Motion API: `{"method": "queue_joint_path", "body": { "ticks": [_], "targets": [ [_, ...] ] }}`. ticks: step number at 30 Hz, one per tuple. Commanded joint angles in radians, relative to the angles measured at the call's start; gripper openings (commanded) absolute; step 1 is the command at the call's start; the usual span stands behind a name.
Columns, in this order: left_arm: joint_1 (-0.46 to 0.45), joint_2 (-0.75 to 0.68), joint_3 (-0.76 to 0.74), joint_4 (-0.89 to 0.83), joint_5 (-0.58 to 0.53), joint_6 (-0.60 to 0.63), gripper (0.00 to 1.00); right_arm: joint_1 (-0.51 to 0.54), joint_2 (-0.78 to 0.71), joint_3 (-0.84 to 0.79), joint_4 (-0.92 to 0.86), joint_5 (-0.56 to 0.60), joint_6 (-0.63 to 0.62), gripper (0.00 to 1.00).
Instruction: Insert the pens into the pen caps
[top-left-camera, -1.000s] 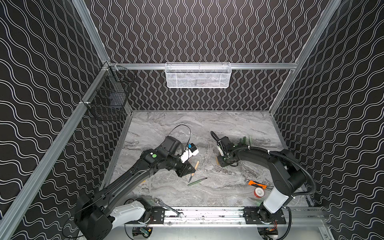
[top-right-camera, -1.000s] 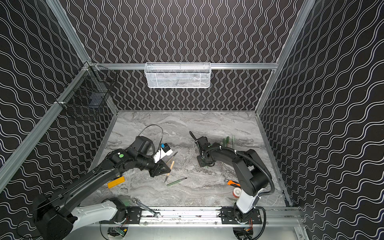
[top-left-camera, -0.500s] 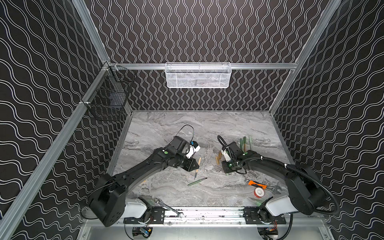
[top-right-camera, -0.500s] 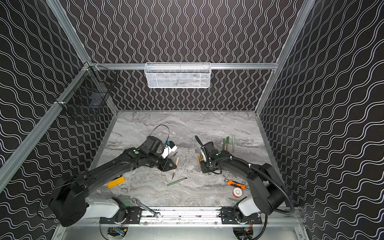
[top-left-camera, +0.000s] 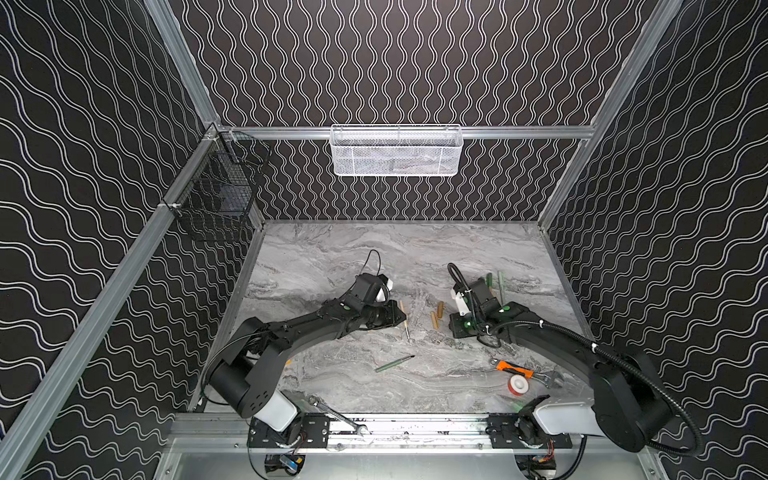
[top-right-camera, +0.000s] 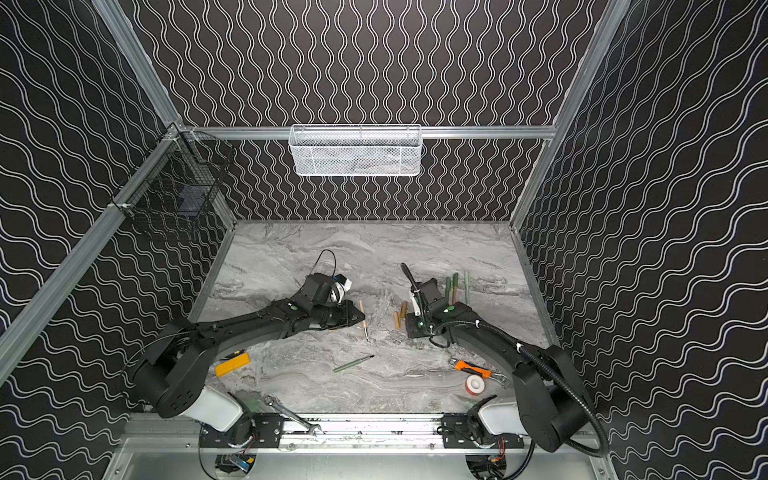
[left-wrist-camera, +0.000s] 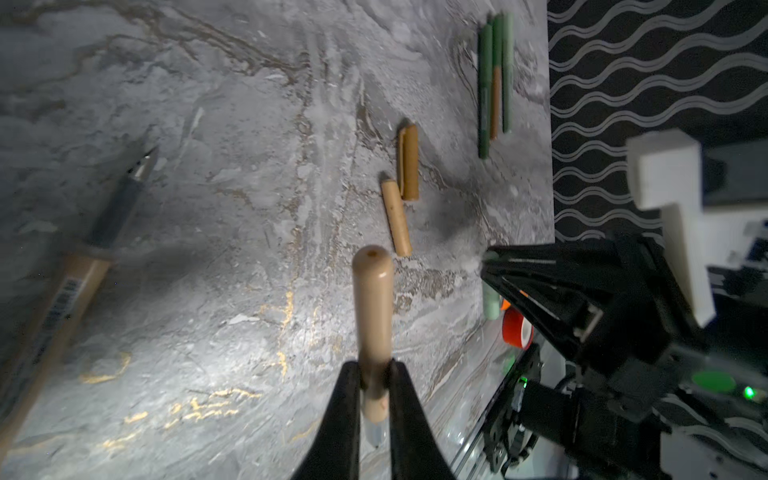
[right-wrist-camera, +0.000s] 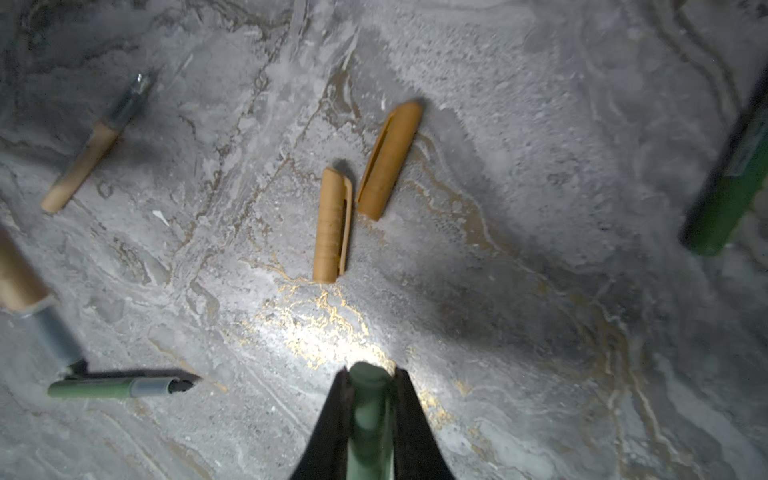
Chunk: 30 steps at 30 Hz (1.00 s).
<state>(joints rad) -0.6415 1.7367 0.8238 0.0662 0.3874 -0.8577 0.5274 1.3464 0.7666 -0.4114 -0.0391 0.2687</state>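
The left gripper (left-wrist-camera: 372, 372) has its fingers pinched tight on a tan pen (left-wrist-camera: 372, 299). It grips the pen near the tip end, so the rounded back end sticks out well past the fingertips, above the table (left-wrist-camera: 208, 332). The right gripper (right-wrist-camera: 370, 374) is clamped just as narrowly on a pale green cap (right-wrist-camera: 369, 415), and the end of the cap shows just beyond its fingertips. In both top views the two grippers sit low near the middle of the table, with two tan caps (top-left-camera: 439, 309) lying side by side between them. A second tan pen (right-wrist-camera: 89, 153) lies uncapped near the left gripper, and a green pen (top-left-camera: 395, 363) lies nearer the front edge. Three capped pens (top-left-camera: 495, 282) lie together behind the right gripper.
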Motion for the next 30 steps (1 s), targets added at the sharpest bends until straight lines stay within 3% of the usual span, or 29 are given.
{"method": "queue_joint_path", "body": {
  "ticks": [1, 6, 12, 18, 28, 30],
  "targets": [
    [-0.005, 0.033, -0.007, 0.157, -0.08, -0.19, 0.15, -0.004, -0.016, 0.007, 0.024, -0.013, -0.005, 0.14],
    [-0.016, 0.115, -0.052, 0.387, -0.095, -0.392, 0.15, -0.005, -0.035, -0.011, 0.041, -0.044, -0.005, 0.14],
    [-0.072, 0.222, -0.005, 0.449, -0.083, -0.5, 0.16, -0.005, -0.039, -0.041, 0.063, -0.064, -0.001, 0.14],
    [-0.145, 0.164, -0.021, 0.347, -0.192, -0.526, 0.16, -0.011, -0.045, -0.055, 0.072, -0.062, -0.009, 0.14],
    [-0.218, 0.098, -0.061, 0.272, -0.263, -0.565, 0.21, -0.023, -0.056, -0.068, 0.08, -0.061, -0.006, 0.14],
    [-0.219, 0.076, -0.068, 0.241, -0.273, -0.56, 0.28, -0.024, -0.057, -0.07, 0.077, -0.059, -0.007, 0.14]
  ]
}}
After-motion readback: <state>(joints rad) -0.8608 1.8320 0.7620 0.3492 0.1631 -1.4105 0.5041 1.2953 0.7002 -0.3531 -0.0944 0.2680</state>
